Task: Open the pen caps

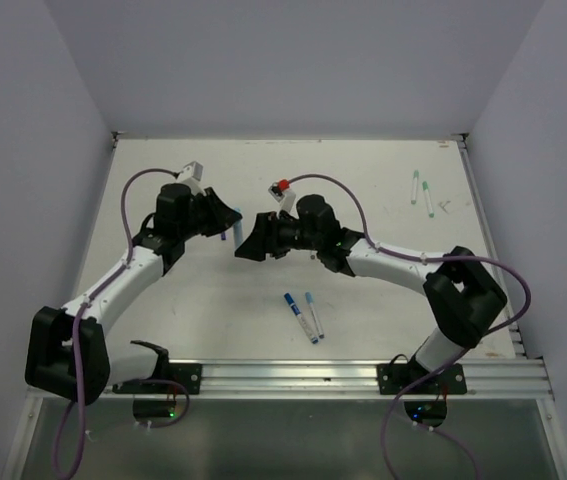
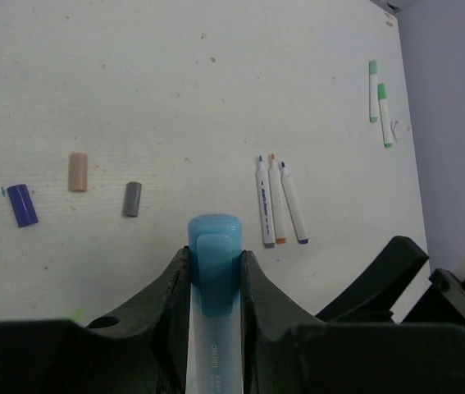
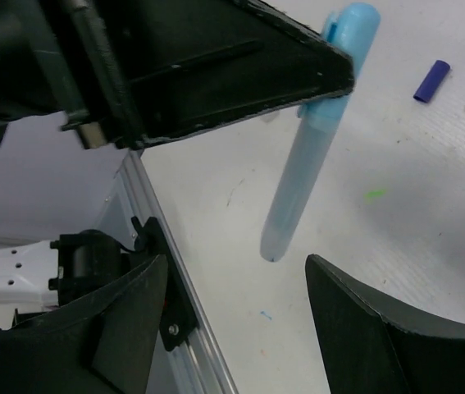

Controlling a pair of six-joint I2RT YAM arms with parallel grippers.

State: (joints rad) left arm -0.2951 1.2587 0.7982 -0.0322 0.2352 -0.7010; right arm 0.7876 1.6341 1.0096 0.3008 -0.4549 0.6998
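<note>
Left fingers (image 2: 170,287) clamped on light-blue pen (image 3: 306,176) at its cap (image 2: 214,246), held above tabletop (image 2: 175,82). Right fingers (image 3: 371,328) spread wide either side of pen's tail, not touching. Three loose caps (image 2: 78,171) lie on tabletop.

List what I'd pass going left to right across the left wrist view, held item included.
dark blue cap → peach cap → grey cap → light blue pen gripped in the left claw → three white pens → two green-capped pens
</note>
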